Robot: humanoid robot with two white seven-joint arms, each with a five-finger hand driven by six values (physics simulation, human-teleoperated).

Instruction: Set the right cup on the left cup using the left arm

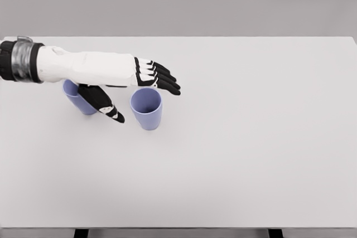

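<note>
On the white table, left of centre, two lavender-blue cups stand upright and near each other without touching: the right cup in plain sight, its mouth open upward and its body tapering slightly toward the base, and the left cup largely hidden beneath the forearm. The left hand reaches in from the picture's left edge, palm turned toward the right cup, the four fingers extended and only gently bent above the far side of the rim, the thumb dropped low on the near-left side between the two cups. It is spread wide and has hold of nothing; whether any fingertip already brushes the rim cannot be settled from this view. The posture reads as a pre-grasp bracket (fingers behind, thumb in front), presumably set so that a single closing motion would pinch the cup wall. The right cup appears plain, smooth and thin-walled, likely light and easily tipped by a one-sided push. Stacking has not begun; both cups rest on the table. The right arm does not appear.
</note>
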